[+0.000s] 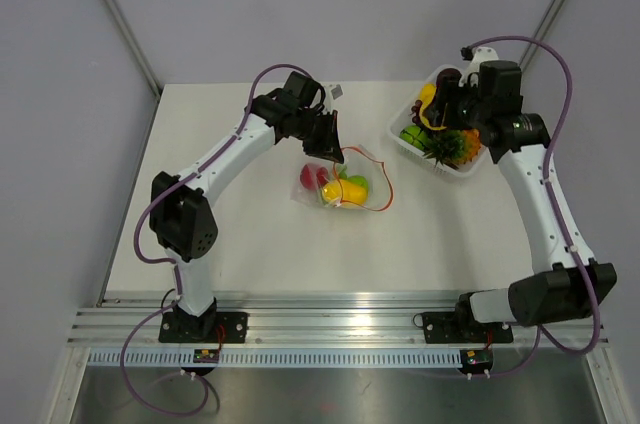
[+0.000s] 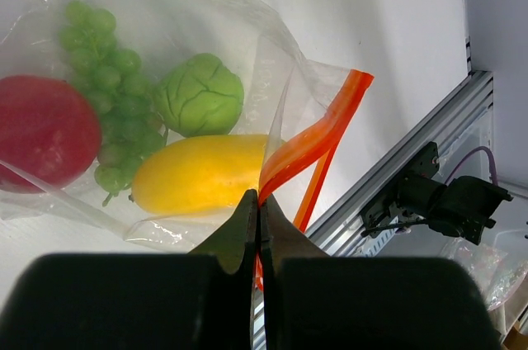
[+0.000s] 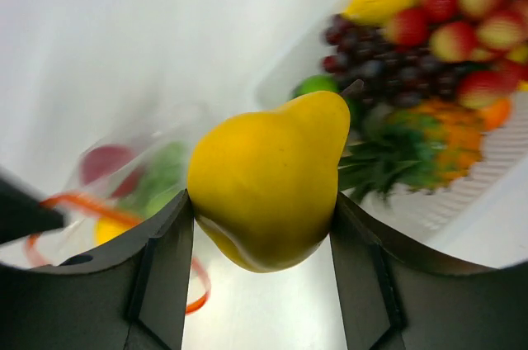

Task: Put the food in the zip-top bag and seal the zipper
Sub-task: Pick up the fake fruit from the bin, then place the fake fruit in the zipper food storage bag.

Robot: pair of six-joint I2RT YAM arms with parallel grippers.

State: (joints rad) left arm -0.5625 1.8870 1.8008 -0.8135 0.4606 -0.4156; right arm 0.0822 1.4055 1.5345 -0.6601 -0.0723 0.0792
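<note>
Both grippers busy
We see the left gripper [image 2: 257,205] pressed together on the zipper [image 2: 312,145] of the zip-top bag [image 1: 379,175] mid-table (red, green and yellow food [image 2: 200,96] inside); the right gripper [image 3: 262,201] clamps a yellow pear [image 3: 268,160] by the far-right tray [image 1: 456,173].

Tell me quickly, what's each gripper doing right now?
Left gripper: closed on the orange-red zipper.
Right gripper: closed on a yellow toy pear.

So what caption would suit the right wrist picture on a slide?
Right gripper clamps a yellow toy pear, fruit tray behind, blurred zip-top bag at left.
</note>
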